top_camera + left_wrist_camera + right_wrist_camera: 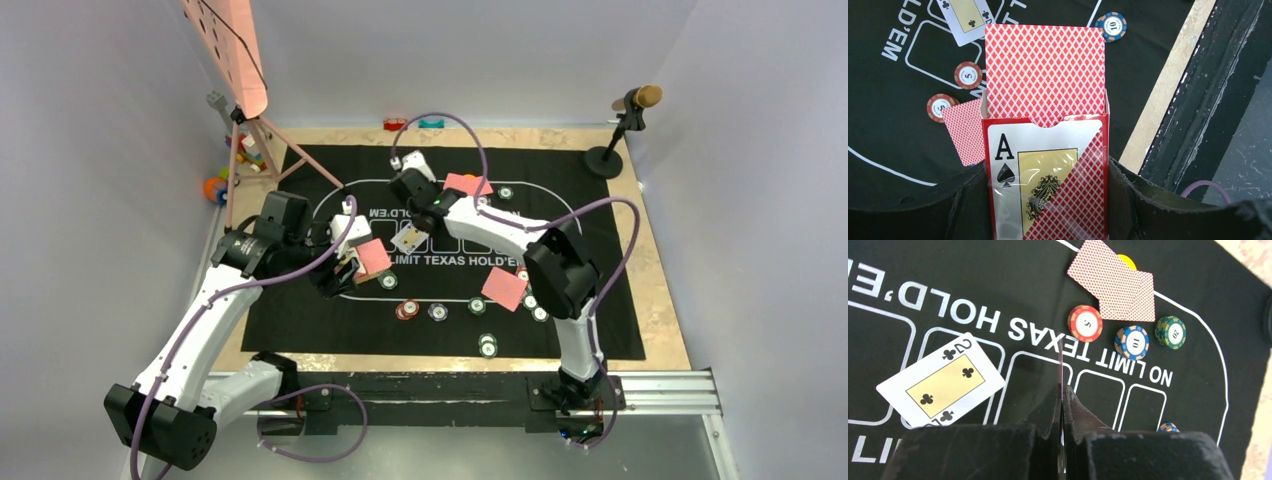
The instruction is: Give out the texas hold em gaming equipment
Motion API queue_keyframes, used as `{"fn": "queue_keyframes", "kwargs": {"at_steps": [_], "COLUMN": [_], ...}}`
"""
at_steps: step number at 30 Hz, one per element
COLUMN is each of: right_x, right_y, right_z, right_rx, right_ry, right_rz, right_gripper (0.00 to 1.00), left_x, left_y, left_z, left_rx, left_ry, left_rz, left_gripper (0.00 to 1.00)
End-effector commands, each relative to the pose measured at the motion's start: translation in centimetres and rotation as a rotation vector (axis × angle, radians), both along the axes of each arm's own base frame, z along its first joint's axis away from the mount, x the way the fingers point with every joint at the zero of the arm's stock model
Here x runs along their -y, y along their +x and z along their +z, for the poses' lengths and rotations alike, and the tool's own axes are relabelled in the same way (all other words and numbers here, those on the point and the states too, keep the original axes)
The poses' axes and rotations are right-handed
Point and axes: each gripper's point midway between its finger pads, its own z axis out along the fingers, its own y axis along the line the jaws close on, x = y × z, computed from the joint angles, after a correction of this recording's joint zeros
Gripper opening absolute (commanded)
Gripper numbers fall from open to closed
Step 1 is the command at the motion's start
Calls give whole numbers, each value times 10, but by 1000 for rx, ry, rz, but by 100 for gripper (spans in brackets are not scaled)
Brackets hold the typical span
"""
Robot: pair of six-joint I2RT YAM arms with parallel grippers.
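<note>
Card box (1048,195) printed with an ace of spades sits clamped between the dark fingers (948,212) of the left gripper (1048,220), which are drawn in tight against its two long sides. A red-backed deck (1045,70) stands up out of the box's open top, reaching out past the fingertips. On the black mat (883,160) beyond these fingers, a face-down card (963,132) lies just left of the box with one edge tucked behind it. Two red chips (968,75) rest a little farther out on that same side, and a lone blue chip (1111,26) lies well ahead and slightly right. The right gripper (1062,412) has its fingers (973,452) pressed fully together on a single card (1061,365). That card is seen edge-on as a thin pale line rising straight out from between the fingertips. Left of these fingers, a face-up two of clubs (940,382) lies flat and tilted on the mat's printed boxes. Ahead of the fingertips and a little right, a red five chip (1085,322), a blue ten chip (1131,342) and a green chip (1170,331) form a short row. Just beyond the row lies a pair of overlapping face-down cards (1113,287), with a yellow disc (1126,261) peeking out from behind them
</note>
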Motion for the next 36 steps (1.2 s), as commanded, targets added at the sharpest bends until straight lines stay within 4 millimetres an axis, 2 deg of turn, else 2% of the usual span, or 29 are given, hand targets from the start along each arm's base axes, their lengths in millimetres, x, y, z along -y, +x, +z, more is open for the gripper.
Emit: {"fn": "queue_keyframes", "kwargs": {"at_steps": [1, 9, 16, 20, 29, 36], "right_x": [-13, -37, -48, -58, -80, -91], "right_y": [0, -12, -34, -46, -60, -73], "right_z": [1, -47, -79, -95, -102, -104], "right_rx": [104, 62, 3, -67, -148, -199], "right_ry": [-131, -182, -203, -143, -32, 37], "right_rz": [17, 81, 141, 197, 292, 357], "right_gripper": [0, 0, 0, 8, 37, 44], "left_x": [6, 3, 3, 3, 1, 2], "left_y": [2, 0, 0, -1, -1, -1], "left_z": [21, 21, 21, 20, 19, 19], "left_rx": [46, 56, 51, 46, 52, 45], "left_ry": [-56, -40, -43, -43, -34, -34], "left_rz": [-14, -9, -8, -8, -2, -5], "left_gripper": [0, 0, 0, 0, 0, 0]}}
